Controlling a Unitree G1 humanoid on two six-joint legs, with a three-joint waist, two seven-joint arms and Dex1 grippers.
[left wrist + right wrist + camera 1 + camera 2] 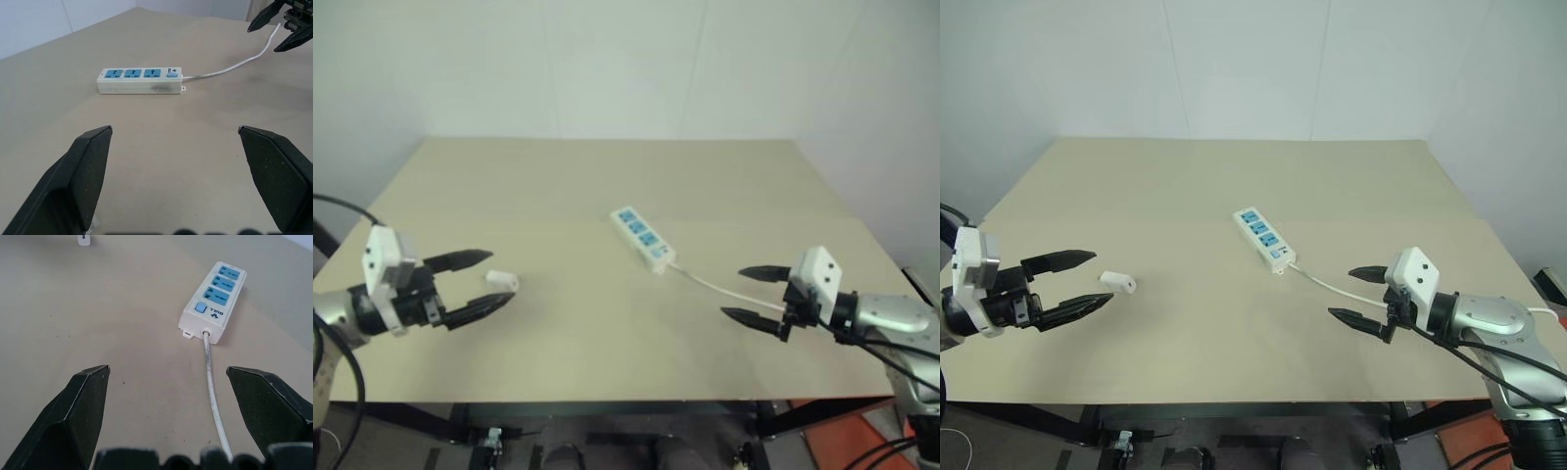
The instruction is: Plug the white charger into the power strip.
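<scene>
Counting what lies on the beige matte tabletop (1234,323), we find one long narrow white plastic power strip (1263,239) with three blue socket faces and a small blue switch, one thin white cord (1332,287) leaving its switch end, and one small white boxy charger (1118,282). We have two grippers over it: our left gripper (1082,280) and our right gripper (1359,296), each with two black fingers, and both sets of jaws stand spread wide and released, grasping nothing. The strip lies near the middle of the tabletop, set at a slant, with bare surface on every side of it. The cord runs from it toward our right gripper and passes between or under that gripper's fingers; we cannot tell whether it touches them. The charger lies on its side on the left part of the tabletop, just beyond the tips of our left gripper and apart from them, well apart from the strip. Wide open room stretches between the two grippers and back to the far edge. Both side edges and the near edge are in sight. Plain white walls (1253,69) rise behind the far edge.
</scene>
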